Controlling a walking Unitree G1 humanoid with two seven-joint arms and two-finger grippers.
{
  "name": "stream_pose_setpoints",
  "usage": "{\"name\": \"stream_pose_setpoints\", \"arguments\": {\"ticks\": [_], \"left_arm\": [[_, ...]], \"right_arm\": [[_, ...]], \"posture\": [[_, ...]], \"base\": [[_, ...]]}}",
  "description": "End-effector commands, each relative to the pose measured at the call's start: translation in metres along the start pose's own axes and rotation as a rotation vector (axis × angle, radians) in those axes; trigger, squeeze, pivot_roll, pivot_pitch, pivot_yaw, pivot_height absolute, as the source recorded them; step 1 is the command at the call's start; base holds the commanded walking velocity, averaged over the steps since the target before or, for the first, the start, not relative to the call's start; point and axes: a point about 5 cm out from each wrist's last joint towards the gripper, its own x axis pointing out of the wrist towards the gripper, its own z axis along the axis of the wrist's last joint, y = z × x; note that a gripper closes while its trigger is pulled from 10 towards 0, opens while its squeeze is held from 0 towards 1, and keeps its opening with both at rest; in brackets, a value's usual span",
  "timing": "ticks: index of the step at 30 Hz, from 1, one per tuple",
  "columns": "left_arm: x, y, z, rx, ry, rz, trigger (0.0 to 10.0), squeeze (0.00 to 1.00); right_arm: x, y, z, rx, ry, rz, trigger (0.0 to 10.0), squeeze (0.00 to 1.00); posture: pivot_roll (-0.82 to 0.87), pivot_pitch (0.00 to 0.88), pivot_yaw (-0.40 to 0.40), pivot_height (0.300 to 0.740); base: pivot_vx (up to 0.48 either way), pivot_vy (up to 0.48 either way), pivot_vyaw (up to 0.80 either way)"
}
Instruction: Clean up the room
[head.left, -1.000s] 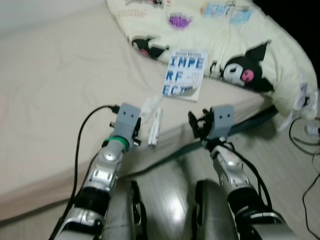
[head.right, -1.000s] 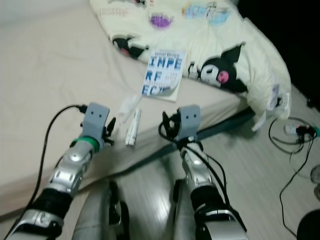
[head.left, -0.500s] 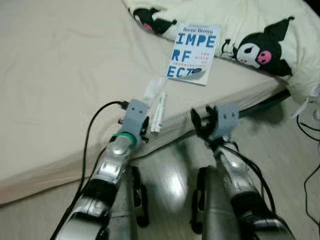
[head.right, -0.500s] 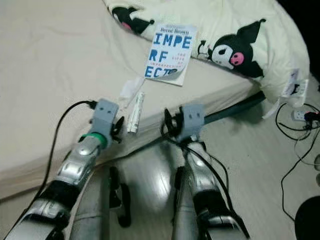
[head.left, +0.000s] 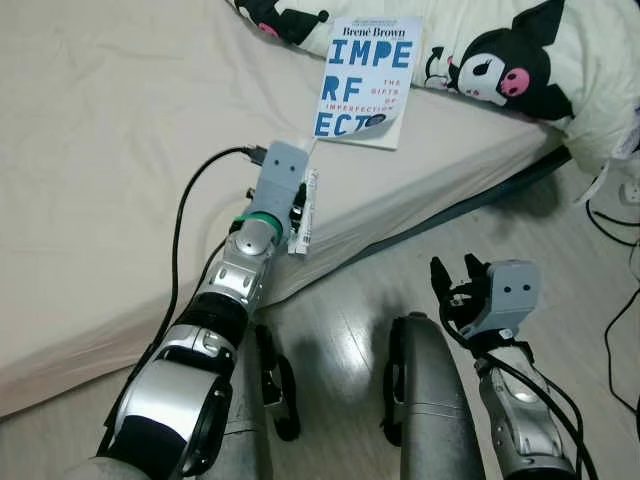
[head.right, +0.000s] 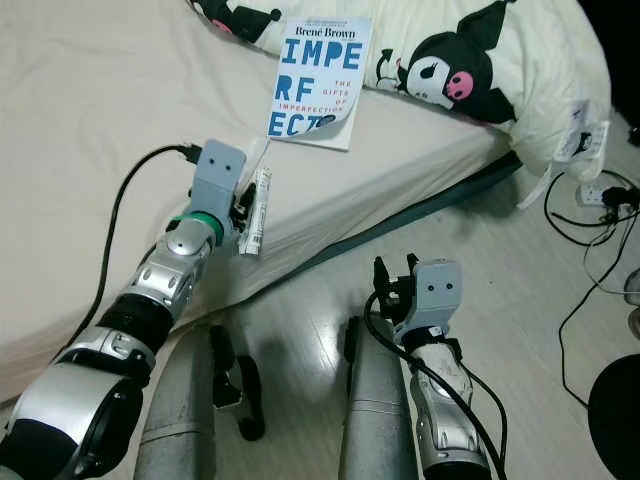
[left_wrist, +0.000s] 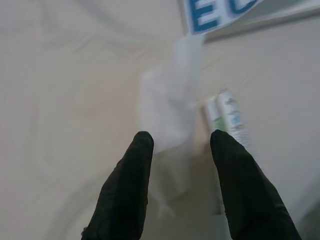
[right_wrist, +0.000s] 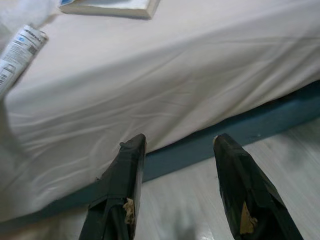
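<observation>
Near bed edge, tube (head.left: 306, 208) lengthwise toward book (head.left: 366, 82)

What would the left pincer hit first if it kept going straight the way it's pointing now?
Most likely the crumpled clear plastic wrapper on the bed sheet. The left pincer is open, and the wrapper lies just ahead between its tips. The white tube lies off to one side. Depth is hard to judge.

Book (head.left: 366, 82) on bed, ahead of left gripper (left_wrist: 181, 145): cover header "Brené Brown"; large blue letters "IMPE", "RF", "ECT"; small diagonal text "THE GIFTS OF IMPERFECTION". Lower corner of cover curled, hiding last letters. White tube (head.left: 305, 210) just beside left gripper, toward right gripper's side: label print present, too small to read.
</observation>
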Motion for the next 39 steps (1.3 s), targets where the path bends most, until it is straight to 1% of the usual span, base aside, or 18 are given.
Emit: {"name": "stream_pose_setpoints", "arguments": {"ticks": [1, 2, 3, 7, 11, 12, 13, 14, 15, 16, 17, 21, 30, 32, 33, 36, 38, 39], "left_arm": [[-0.003, 0.006, -0.019, 0.025, 0.062, 0.045, 10.0, 0.0], [-0.001, 0.013, -0.021, 0.028, 0.085, 0.081, 10.0, 0.0], [0.0, 0.015, -0.021, 0.027, 0.093, 0.083, 10.0, 0.0], [-0.001, 0.019, -0.031, 0.069, 0.149, 0.074, 10.0, 0.0], [-0.002, 0.022, -0.036, 0.07, 0.169, 0.091, 10.0, 0.0], [-0.003, 0.02, -0.04, 0.041, 0.196, 0.073, 7.3, 0.0], [-0.003, 0.02, -0.04, 0.041, 0.196, 0.073, 7.3, 0.0], [-0.004, 0.015, -0.043, 0.012, 0.214, 0.048, 4.9, 0.0], [-0.005, 0.009, -0.046, -0.037, 0.233, 0.018, 2.9, 0.0], [-0.005, 0.009, -0.046, -0.037, 0.233, 0.018, 2.9, 0.0], [-0.004, 0.007, -0.044, -0.079, 0.228, 0.026, 0.0, 0.0], [-0.003, 0.005, -0.039, -0.121, 0.215, 0.038, 0.0, 0.0], [0.0, 0.007, -0.032, -0.135, 0.182, 0.06, 0.0, 0.0], [0.0, 0.017, -0.033, -0.12, 0.166, 0.085, 0.0, 0.0], [0.0, 0.017, -0.033, -0.12, 0.166, 0.085, 0.0, 0.0], [-0.003, 0.042, -0.024, -0.082, 0.062, 0.099, 0.0, 0.0], [-0.004, 0.047, -0.021, -0.08, 0.035, 0.092, 0.0, 0.0], [-0.01, 0.057, -0.015, -0.059, -0.021, 0.08, 10.0, 0.0]], "right_arm": [[-0.007, 0.005, -0.005, 0.026, 0.031, -0.003, 10.0, 0.0], [-0.009, 0.008, 0.0, 0.036, 0.025, 0.001, 10.0, 0.0], [-0.011, 0.009, 0.001, 0.039, 0.025, 0.003, 10.0, 0.0], [-0.017, 0.014, 0.002, 0.046, 0.04, 0.016, 10.0, 0.0], [-0.019, 0.016, 0.003, 0.05, 0.052, 0.019, 10.0, 0.0], [-0.018, 0.017, 0.004, 0.052, 0.053, 0.02, 10.0, 0.0], [-0.018, 0.017, 0.004, 0.052, 0.053, 0.02, 10.0, 0.0], [-0.019, 0.017, 0.005, 0.054, 0.056, 0.019, 10.0, 0.0], [-0.019, 0.018, 0.005, 0.056, 0.059, 0.019, 10.0, 0.0], [-0.019, 0.018, 0.005, 0.056, 0.059, 0.019, 10.0, 0.0], [-0.019, 0.018, 0.006, 0.057, 0.066, 0.019, 10.0, 0.0], [-0.019, 0.018, 0.006, 0.058, 0.076, 0.02, 10.0, 0.0], [-0.015, 0.018, 0.005, 0.057, 0.08, 0.022, 10.0, 0.0], [-0.009, 0.019, 0.007, 0.065, 0.071, 0.032, 10.0, 0.0], [-0.009, 0.019, 0.007, 0.065, 0.071, 0.032, 10.0, 0.0], [0.009, 0.025, 0.015, 0.094, 0.04, 0.084, 10.0, 0.0], [0.013, 0.027, 0.017, 0.099, 0.033, 0.095, 10.0, 0.0], [0.021, 0.029, 0.019, 0.112, 0.021, 0.112, 10.0, 0.0]], "posture": [[-0.21, 0.463, 0.188, 0.617], [-0.21, 0.469, 0.189, 0.617], [-0.21, 0.47, 0.188, 0.617], [-0.21, 0.481, 0.186, 0.617], [-0.21, 0.481, 0.186, 0.617], [-0.21, 0.484, 0.186, 0.617], [-0.21, 0.484, 0.186, 0.617], [-0.21, 0.484, 0.186, 0.617], [-0.21, 0.484, 0.186, 0.617], [-0.21, 0.484, 0.186, 0.617], [-0.21, 0.481, 0.184, 0.617], [-0.21, 0.474, 0.182, 0.617], [-0.2, 0.44, 0.181, 0.617], [-0.17, 0.419, 0.173, 0.617], [-0.17, 0.419, 0.173, 0.617], [-0.11, 0.394, 0.153, 0.617], [-0.11, 0.394, 0.153, 0.617], [-0.07, 0.373, 0.137, 0.617]], "base": [[0.0, 0.0, 0.0], [0.0, 0.0, 0.0], [0.0, 0.0, 0.0], [0.0, 0.0, 0.0], [0.0, 0.0, 0.0], [0.0, 0.0, 0.0], [0.0, 0.0, 0.0], [0.0, 0.0, 0.0], [0.0, 0.0, 0.0], [0.0, 0.0, 0.0], [0.0, 0.0, 0.0], [0.0, 0.0, 0.0], [0.0, 0.0, 0.0], [0.0, 0.0, 0.0], [0.0, 0.0, 0.0], [0.0, 0.0, 0.0], [0.0, 0.0, 0.0], [0.0, 0.0, 0.0]]}}
